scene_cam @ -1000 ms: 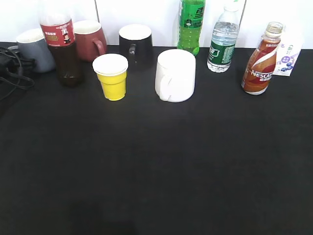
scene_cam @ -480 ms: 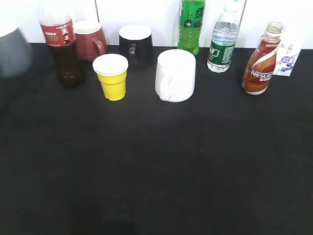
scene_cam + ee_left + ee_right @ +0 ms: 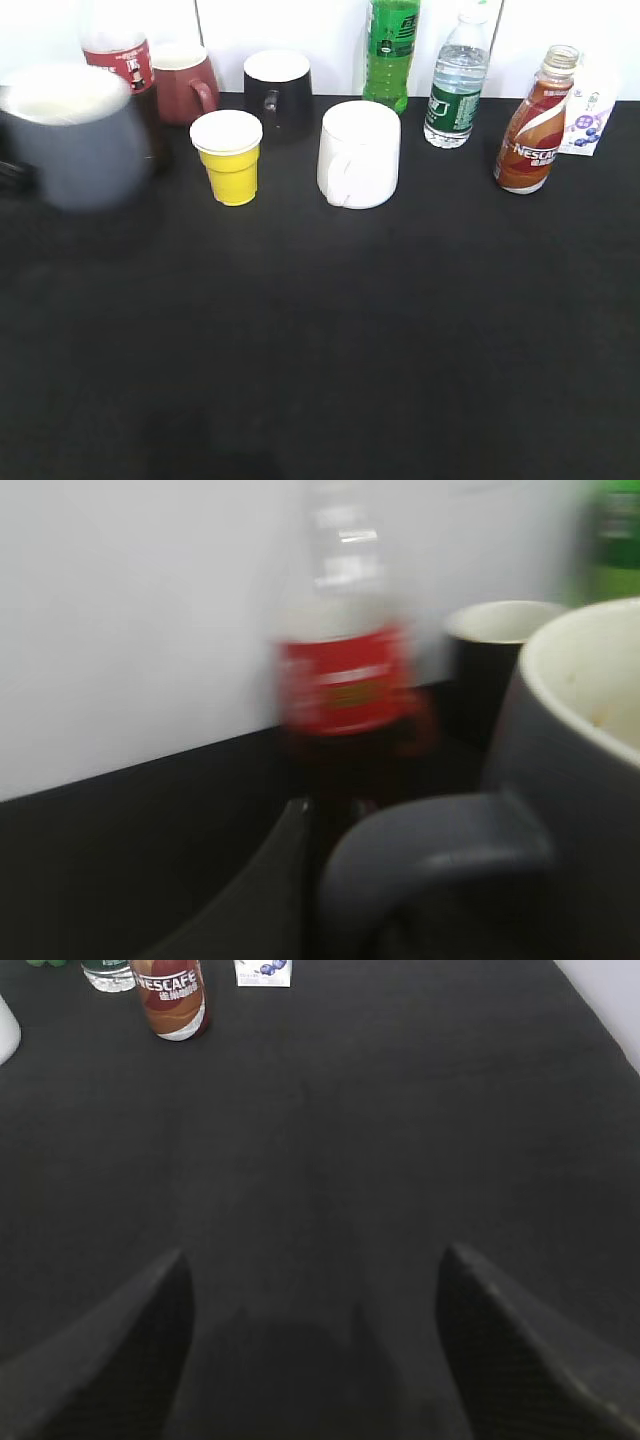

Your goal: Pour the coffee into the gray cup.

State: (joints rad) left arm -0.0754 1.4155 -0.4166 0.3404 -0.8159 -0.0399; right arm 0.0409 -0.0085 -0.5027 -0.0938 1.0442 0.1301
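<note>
Blue-gray and smeared with motion, the gray cup (image 3: 72, 135) had left its place at the back-left corner and, within a second, swung forward and inward, so that it hung large at the left of the exterior view, in front of the cola bottle (image 3: 118, 60). In the left wrist view its loop handle (image 3: 430, 855) filled the lower frame, right against the left gripper (image 3: 250, 900). The cup was being carried, the jaws clamped on it.

The coffee (image 3: 535, 120) stood untouched at the back right, uncapped, beside a small white carton (image 3: 590, 115). The right gripper (image 3: 310, 1350) hung wide open and empty, well short of the bottle. Judging by this, the cup was being brought to a pouring spot; the bottle had not yet been grasped.
</note>
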